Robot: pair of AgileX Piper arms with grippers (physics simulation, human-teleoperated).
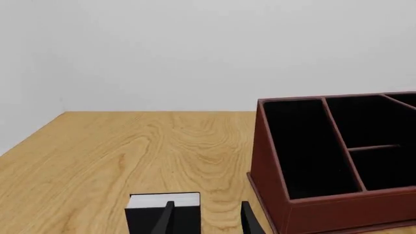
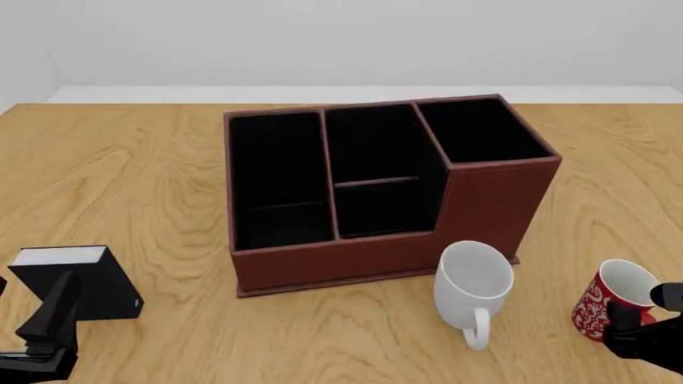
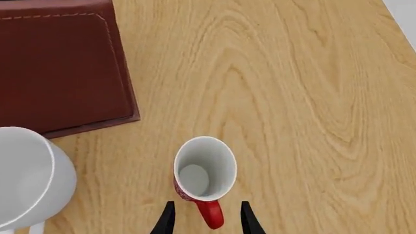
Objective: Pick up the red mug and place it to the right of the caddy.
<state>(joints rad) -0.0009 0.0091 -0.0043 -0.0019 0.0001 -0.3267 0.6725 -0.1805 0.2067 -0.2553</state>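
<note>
Red mug [image 3: 202, 170] stands upright on the table [image 3: 293, 97], near the front right corner of the caddy [image 2: 353, 176], with the white mug [image 2: 473, 282] to the left of the red one. From above, the right gripper [image 3: 206, 218] has its fingers spread narrowly either side of the red handle, not yet closed. Pinching only that thin handle looks risky to me: the mug could swing or slip out on the lift. A sideways drift could also knock the white mug. The left gripper [image 1: 204, 219] hangs open by the small black box [image 2: 77, 280].
</note>
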